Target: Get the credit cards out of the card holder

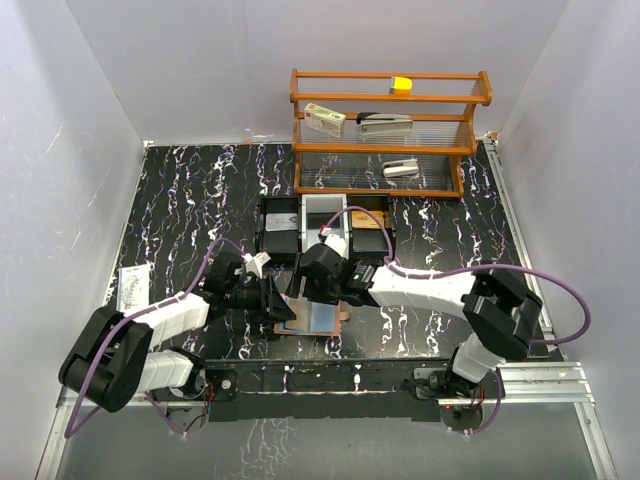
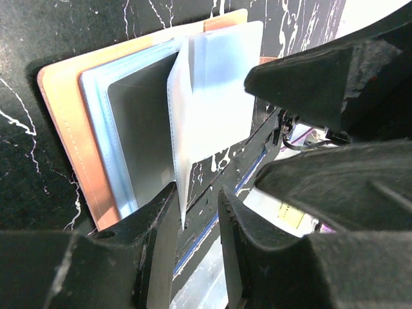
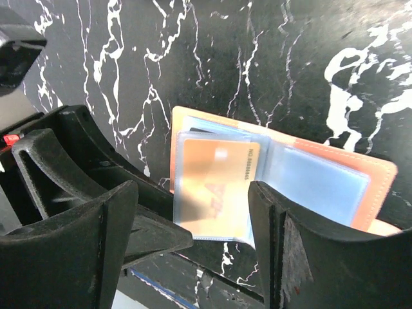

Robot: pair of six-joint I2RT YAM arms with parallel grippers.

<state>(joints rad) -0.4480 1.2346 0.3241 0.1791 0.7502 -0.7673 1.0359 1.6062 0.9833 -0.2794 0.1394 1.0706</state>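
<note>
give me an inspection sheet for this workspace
surface: black white-veined table.
job's things: card holder lies open at the near edge; an orange card sits in a sleeve.
clutter: black and white trays, wooden shelf with small items, paper packet at left.
end effectors: left end effector straddles a raised clear sleeve, jaws apart; right end effector open over the card.
cables: purple cables loop off both arms.
surroundings: plain white walls.

We count two grippers: left gripper (image 1: pixel 268 296) and right gripper (image 1: pixel 320 283). Between them is one card holder (image 1: pixel 318 320). Its sleeves show one orange card (image 3: pixel 215 190) under the right gripper and one grey card (image 2: pixel 138 129) ahead of the left. Beyond the grippers are three trays, one white tray (image 1: pixel 322 212) and two black trays (image 1: pixel 280 238), and one wooden rack (image 1: pixel 380 150) bearing four objects (image 1: pixel 324 120). Left of the left gripper lies one packet (image 1: pixel 131 286).
</note>
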